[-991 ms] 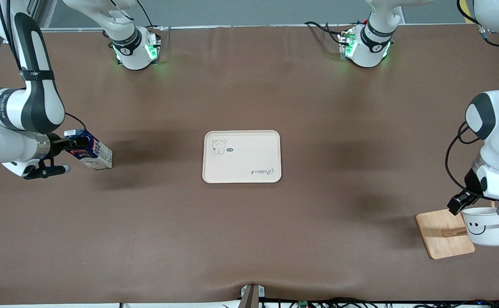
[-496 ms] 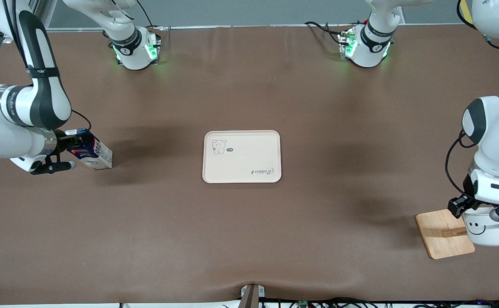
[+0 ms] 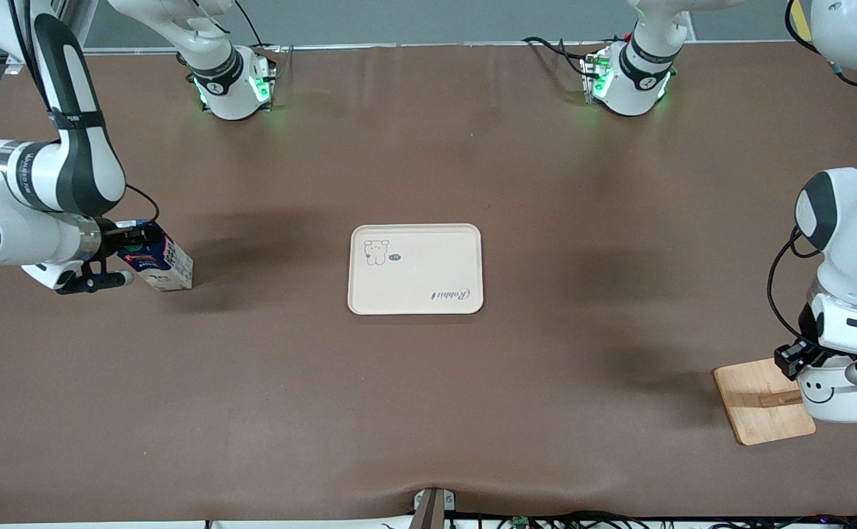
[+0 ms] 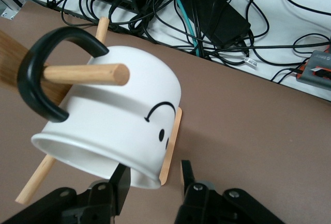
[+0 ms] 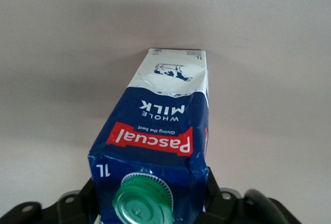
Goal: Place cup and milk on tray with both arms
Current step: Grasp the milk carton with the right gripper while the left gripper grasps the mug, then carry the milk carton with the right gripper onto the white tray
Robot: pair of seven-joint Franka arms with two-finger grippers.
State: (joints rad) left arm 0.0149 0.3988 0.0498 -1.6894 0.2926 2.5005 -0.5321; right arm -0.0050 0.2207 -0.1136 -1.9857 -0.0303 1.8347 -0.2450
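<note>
Here, two white robot arms worked at opposite ends of a brown table (image 3: 428,411). At the right arm's end, the right gripper (image 3: 128,240) was clenched on the top of the milk (image 3: 160,261), a blue and white carton with a green cap (image 5: 142,200). In the right wrist view its black fingers (image 5: 213,193) pressed against both sides of the carton's blue upper part, just beside the cap. The carton stood upright on the table.

At the left arm's end, the left gripper (image 3: 814,361) was at the rim of the cup (image 3: 833,393), a white mug with a black smiley face and black handle (image 4: 39,81). The left wrist view showed the jaws parted, one finger (image 4: 116,185) inside the mug's mouth and the other outside, the wall between them. A wooden peg (image 4: 85,74) passed through the handle. The mug hung on this peg above a small wooden board (image 3: 759,404).

The tray (image 3: 415,269), cream with a bear drawing, lay in the middle of the table, well apart from both items.
</note>
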